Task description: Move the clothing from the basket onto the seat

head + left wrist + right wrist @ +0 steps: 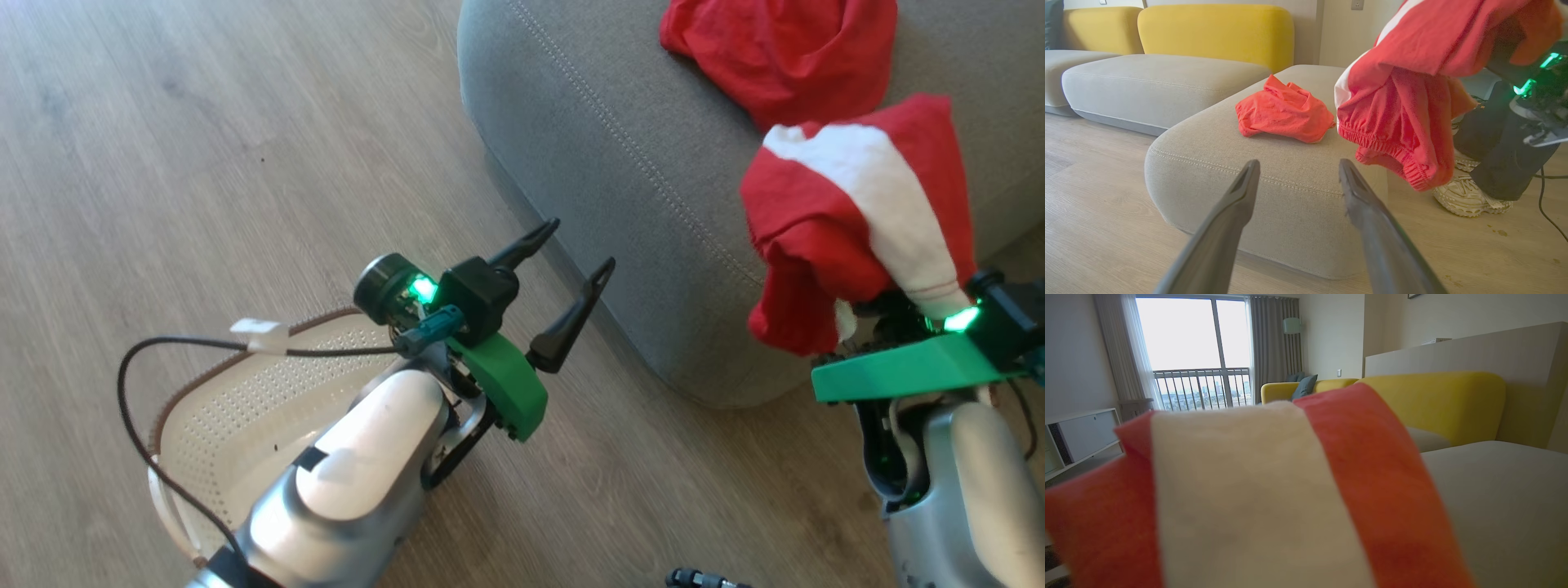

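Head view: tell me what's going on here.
The robot is emptying the basket onto the grey seat. One red garment already lies on the seat. The right gripper is shut on the second garment, red with a white band, holding it up at the seat's edge. The left gripper is open and empty, pointing at the seat.

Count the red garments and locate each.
2. One garment lies on the seat; the held garment hangs from the shut right claw by the seat's edge. The left arm hides part of the basket.
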Robot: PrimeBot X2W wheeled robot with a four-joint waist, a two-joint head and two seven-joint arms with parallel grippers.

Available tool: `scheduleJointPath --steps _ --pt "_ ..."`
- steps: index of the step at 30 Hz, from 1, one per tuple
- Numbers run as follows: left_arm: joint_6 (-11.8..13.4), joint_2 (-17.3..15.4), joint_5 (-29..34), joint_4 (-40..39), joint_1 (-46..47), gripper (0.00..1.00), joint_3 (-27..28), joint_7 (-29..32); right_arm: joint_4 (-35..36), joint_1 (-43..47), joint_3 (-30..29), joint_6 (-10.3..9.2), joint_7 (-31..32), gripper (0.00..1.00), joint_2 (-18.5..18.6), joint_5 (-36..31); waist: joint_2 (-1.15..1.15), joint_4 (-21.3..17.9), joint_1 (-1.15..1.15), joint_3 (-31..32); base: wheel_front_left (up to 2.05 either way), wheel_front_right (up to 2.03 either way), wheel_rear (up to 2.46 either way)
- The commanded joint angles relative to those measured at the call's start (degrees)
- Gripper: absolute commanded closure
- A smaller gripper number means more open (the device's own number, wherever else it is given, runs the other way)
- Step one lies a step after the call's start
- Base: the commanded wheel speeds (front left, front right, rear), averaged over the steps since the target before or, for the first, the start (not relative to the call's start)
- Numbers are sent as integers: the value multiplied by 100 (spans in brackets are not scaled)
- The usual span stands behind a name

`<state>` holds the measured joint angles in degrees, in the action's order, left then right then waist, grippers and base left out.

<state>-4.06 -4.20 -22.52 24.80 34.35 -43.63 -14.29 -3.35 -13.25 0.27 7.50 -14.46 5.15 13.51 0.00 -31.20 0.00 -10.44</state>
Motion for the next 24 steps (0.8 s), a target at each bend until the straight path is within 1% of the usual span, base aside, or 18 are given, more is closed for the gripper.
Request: scheduleJointPath --steps 1,3,6,9,12,15,20,22,23,24 --pt "-45 -45 69 -220 183 0 263 -71 253 -73 58 -1 -54 100 -25 -71 0 6 0 -46 0 0 0" --pt "-73 -78 117 -272 137 0 324 -71 278 -112 1 -1 -54 100 8 -172 0 12 0 -119 0 0 0" --pt "-117 -117 199 -355 122 0 347 -71 237 -360 -124 -1 -54 100 211 -377 0 19 0 -323 0 0 0" --pt "-143 -189 283 -419 143 0 344 -71 86 -764 -255 -1 -54 100 442 -492 0 28 0 -591 0 0 0" --pt "-148 -329 346 -425 153 0 342 -68 -151 -1270 -332 -1 -54 100 657 -538 0 36 0 -907 0 0 0" --pt "-134 -499 416 -490 185 0 336 -25 -497 -1842 -378 -1 -54 100 872 -571 0 51 0 -1223 0 0 0" --pt "-74 -751 506 -822 248 0 353 140 -1180 -2757 -518 -1 -54 100 1101 -700 0 78 0 -1731 0 0 0" --pt "-76 -822 543 -974 285 0 323 232 -1520 -3115 -697 -1 -54 100 1227 -772 0 163 0 -1912 0 0 0" --pt "-76 -822 543 -974 285 0 323 232 -1520 -3115 -697 -1 -54 100 1227 -772 0 163 0 -1912 0 0 0" --pt "-83 -849 562 -1044 311 0 299 278 -1725 -3289 -763 -1 -54 100 1316 -824 0 218 0 -2004 0 0 0"
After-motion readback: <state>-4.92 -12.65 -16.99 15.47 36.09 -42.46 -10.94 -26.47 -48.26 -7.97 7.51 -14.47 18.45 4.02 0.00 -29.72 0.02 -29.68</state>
